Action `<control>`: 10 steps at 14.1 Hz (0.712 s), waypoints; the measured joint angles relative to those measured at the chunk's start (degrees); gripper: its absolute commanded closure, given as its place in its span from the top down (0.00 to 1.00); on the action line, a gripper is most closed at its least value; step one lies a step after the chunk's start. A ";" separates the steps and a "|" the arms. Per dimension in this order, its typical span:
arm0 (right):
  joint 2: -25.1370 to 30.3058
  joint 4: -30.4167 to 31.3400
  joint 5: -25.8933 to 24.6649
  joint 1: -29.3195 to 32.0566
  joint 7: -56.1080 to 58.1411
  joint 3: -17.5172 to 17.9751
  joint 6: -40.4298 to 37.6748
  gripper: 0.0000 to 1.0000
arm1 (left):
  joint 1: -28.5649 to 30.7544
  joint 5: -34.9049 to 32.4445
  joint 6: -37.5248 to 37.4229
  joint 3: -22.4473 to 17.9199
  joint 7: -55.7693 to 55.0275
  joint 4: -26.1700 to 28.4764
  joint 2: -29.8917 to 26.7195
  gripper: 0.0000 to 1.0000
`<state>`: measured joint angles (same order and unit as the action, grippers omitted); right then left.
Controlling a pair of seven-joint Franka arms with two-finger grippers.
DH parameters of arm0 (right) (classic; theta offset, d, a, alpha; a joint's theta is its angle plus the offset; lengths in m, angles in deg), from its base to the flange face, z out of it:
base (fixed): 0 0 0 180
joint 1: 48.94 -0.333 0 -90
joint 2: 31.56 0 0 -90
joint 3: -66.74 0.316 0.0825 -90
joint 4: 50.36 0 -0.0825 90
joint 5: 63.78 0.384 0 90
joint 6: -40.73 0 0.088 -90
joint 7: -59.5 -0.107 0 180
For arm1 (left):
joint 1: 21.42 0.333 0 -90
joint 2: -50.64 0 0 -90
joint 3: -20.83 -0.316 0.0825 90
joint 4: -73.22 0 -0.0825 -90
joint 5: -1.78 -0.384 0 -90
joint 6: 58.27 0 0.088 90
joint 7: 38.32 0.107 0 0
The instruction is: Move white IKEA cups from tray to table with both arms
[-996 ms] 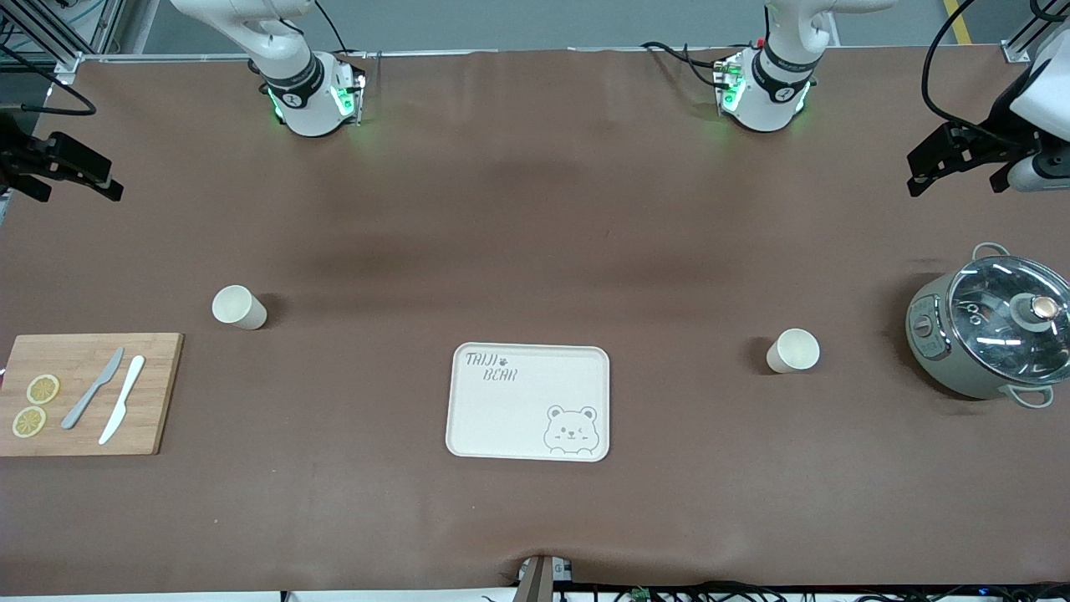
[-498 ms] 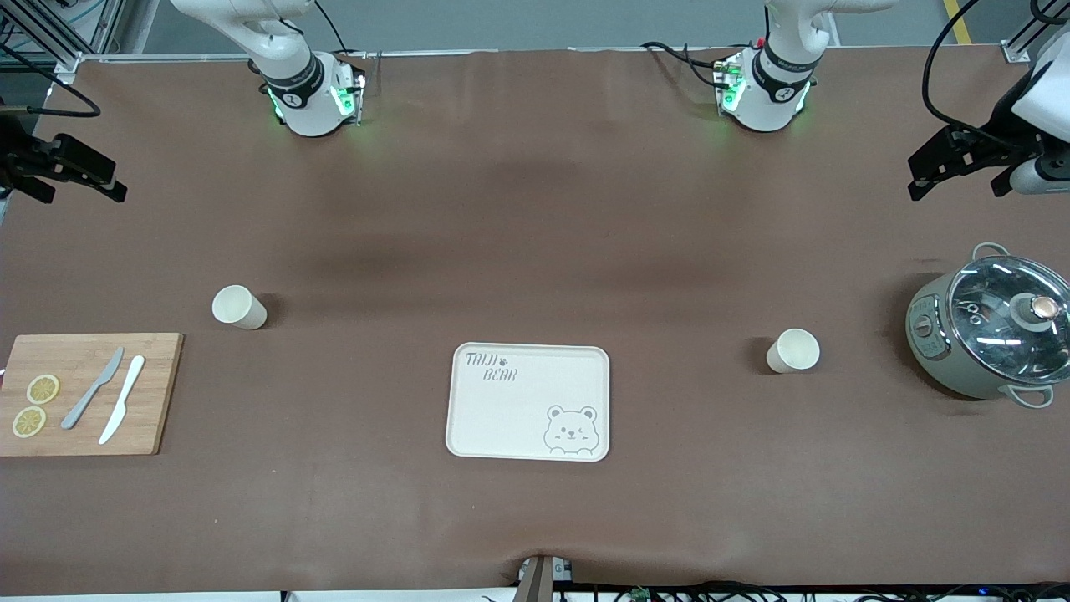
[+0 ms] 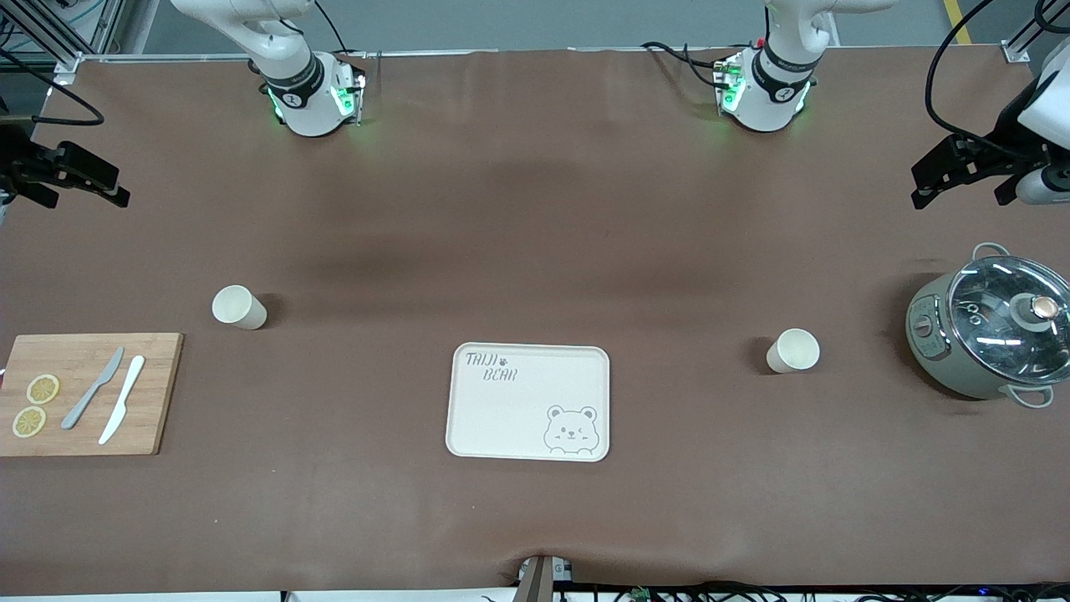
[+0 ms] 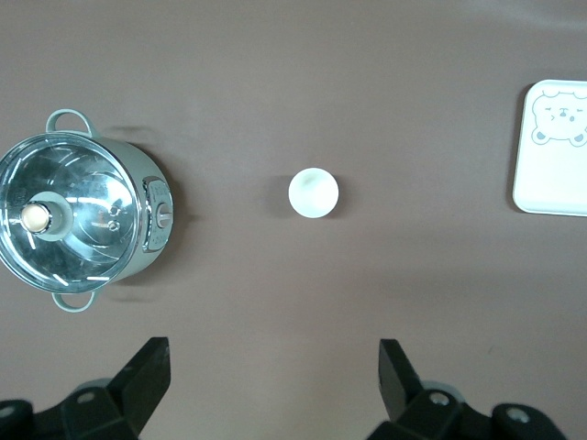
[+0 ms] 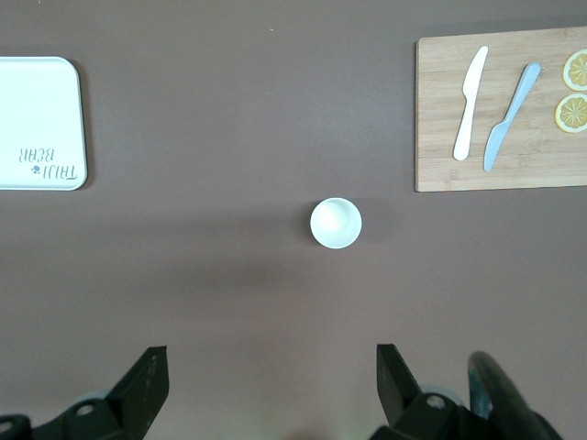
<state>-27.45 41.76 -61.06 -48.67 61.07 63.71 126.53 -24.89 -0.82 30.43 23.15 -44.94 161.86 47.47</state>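
both grippers are almost still; left gripper and right gripper are hanging spread, empty; cups are already standing on table, tray bare.

- I see two small cream-white cups, round, tapered, no handles, both upright with the open mouth up.
- One cup stands on the brown table toward the right arm's end, well apart from the tray, a little farther from the front camera than it. From the right wrist view this cup looks empty.
- The other cup stands on the table toward the left arm's end, well apart from the tray. It also looks empty inside.
- The tray lies flat mid-table, cream-white, rounded corners, grey bear face in one corner, "TAIJI BEAR" lettering in another. Nothing on it.
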 measured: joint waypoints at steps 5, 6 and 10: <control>-0.02 -0.02 -1.08 -0.04 0.22 0.11 0.00 1.00 | 0.03 0.00 0.00 -0.09 0.00 -0.07 0.07 1.00; -0.02 -0.02 -1.12 -0.04 0.24 0.11 0.00 1.00 | 0.03 0.00 0.00 -0.09 0.00 -0.07 0.09 1.00; -0.04 -0.02 -1.20 -0.04 0.25 0.11 0.00 1.00 | 0.03 0.00 0.00 -0.09 0.00 -0.07 0.17 1.00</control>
<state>-27.49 41.75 -62.26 -48.71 61.32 63.82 126.53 -24.87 -0.82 30.43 23.06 -44.94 161.79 47.64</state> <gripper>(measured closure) 0.000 0.000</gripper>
